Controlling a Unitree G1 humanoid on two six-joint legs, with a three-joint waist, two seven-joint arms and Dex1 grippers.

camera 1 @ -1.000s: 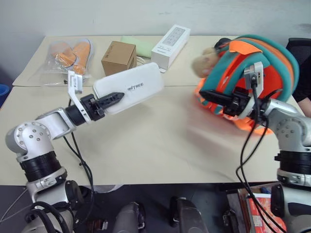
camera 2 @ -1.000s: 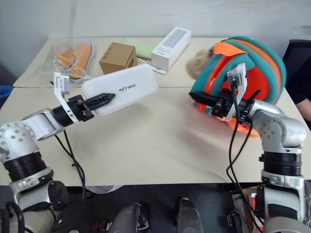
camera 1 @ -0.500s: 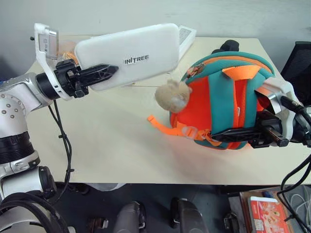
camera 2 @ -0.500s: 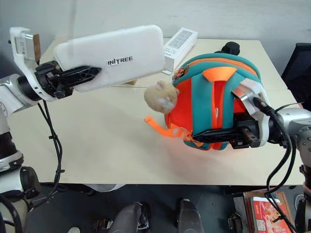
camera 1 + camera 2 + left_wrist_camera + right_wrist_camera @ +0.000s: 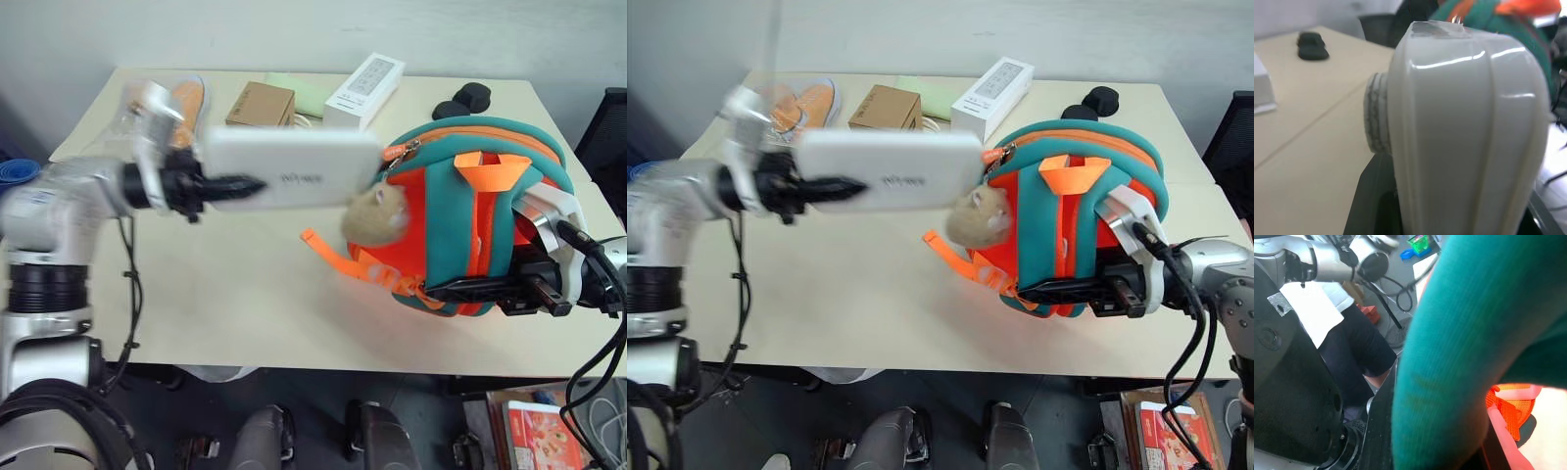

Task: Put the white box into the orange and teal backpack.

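My left gripper is clamped on the flat white rounded box, held level above the beige table; its dark lettering is too blurred to read. The box's far end nearly meets the small rounded orange-and-teal backpack, which my right gripper pinches by its teal band.

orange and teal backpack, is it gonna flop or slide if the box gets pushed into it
The backpack looks like soft padded fabric, so its mouth may cave under the white box. It holds a rounded shape, so probably not limp. The right claw grips its teal band, which should limit sliding.
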